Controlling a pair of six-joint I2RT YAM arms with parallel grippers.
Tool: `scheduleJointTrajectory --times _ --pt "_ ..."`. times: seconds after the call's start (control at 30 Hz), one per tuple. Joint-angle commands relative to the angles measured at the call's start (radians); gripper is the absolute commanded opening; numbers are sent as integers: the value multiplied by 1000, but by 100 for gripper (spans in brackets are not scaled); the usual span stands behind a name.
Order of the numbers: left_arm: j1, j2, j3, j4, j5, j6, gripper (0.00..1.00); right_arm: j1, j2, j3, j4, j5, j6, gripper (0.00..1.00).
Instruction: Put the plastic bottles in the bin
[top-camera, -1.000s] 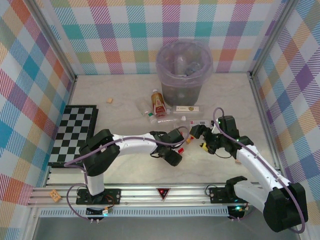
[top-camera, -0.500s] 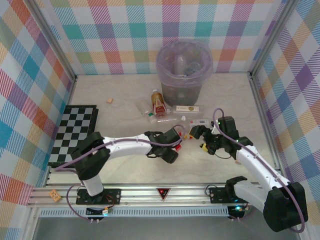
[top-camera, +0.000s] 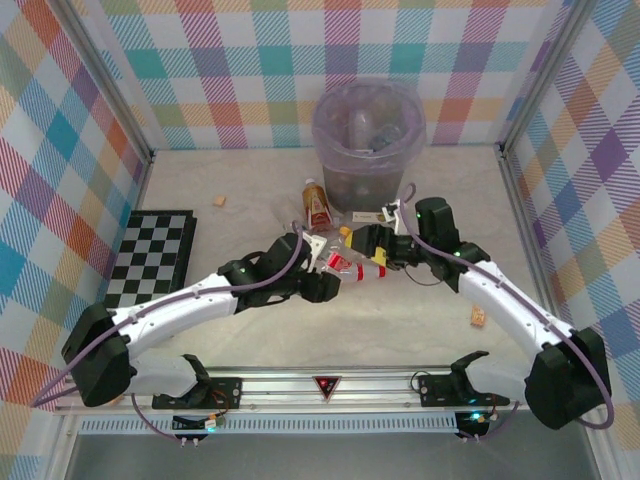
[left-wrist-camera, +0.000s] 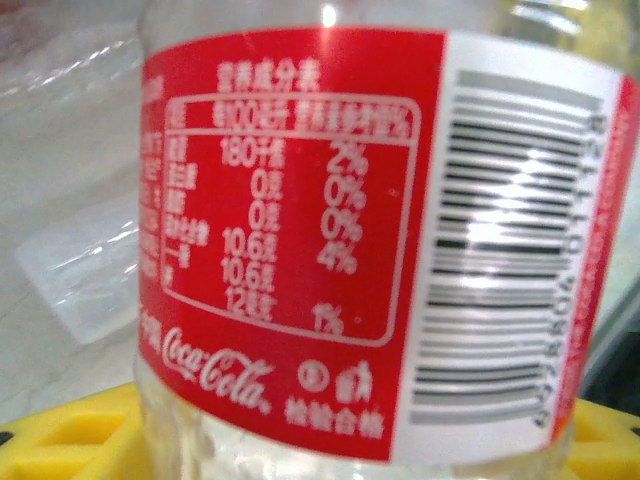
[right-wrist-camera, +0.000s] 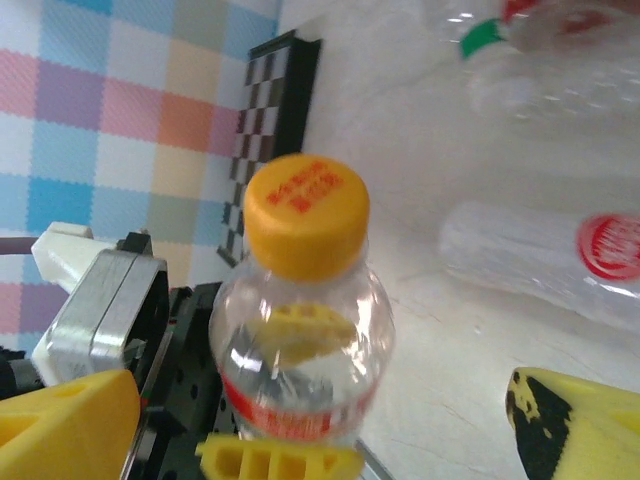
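advanced to table (top-camera: 420, 330) centre since previous frame, with left gripper (top-camera: 338, 268) clamped on clear, red-label, yellow-capped bottle (left-wrist-camera: 290, 250). holds it near bin (top-camera: 322, 125), short of it. swung right gripper (top-camera: 360, 250) in alongside, fingers spread wide either side of bottle, no contact.

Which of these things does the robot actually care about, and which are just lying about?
For the job: Coca-Cola bottle, brownish bottle, bin.
Just lying about: checkerboard, small tan block.
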Motion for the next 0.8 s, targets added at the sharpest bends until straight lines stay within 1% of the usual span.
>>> scheduleJointTrajectory --times 0.0,0.07,0.1,0.2,0.33,0.43,0.5,0.6,0.63,0.7,0.77 --pt "17 -50 -22 110 106 -42 56 41 54 71 90 -96 -57 93" --pt "27 -58 -30 149 137 -60 56 57 89 93 99 -92 -62 92" --pt "29 -59 -34 167 147 -65 56 63 106 100 109 -92 -58 90" --pt "29 -59 -28 178 140 -76 57 72 133 109 146 -101 -37 78" --pt "32 -55 -25 199 123 -80 59 72 134 114 150 -81 -31 63" --pt "31 -50 -22 203 109 -80 63 72 130 128 137 -71 -37 56" --pt "31 -47 -21 205 105 -77 68 72 126 147 111 -56 -52 54" --pt "32 -58 -23 201 80 -70 79 72 120 193 29 -2 -92 52" --pt "32 -62 -21 195 72 -67 85 71 122 219 -18 28 -110 51" --pt "32 -77 -15 172 56 -55 100 69 133 299 -164 133 -175 51" --pt "32 -91 -19 156 49 -39 100 66 142 376 -253 225 -242 51"
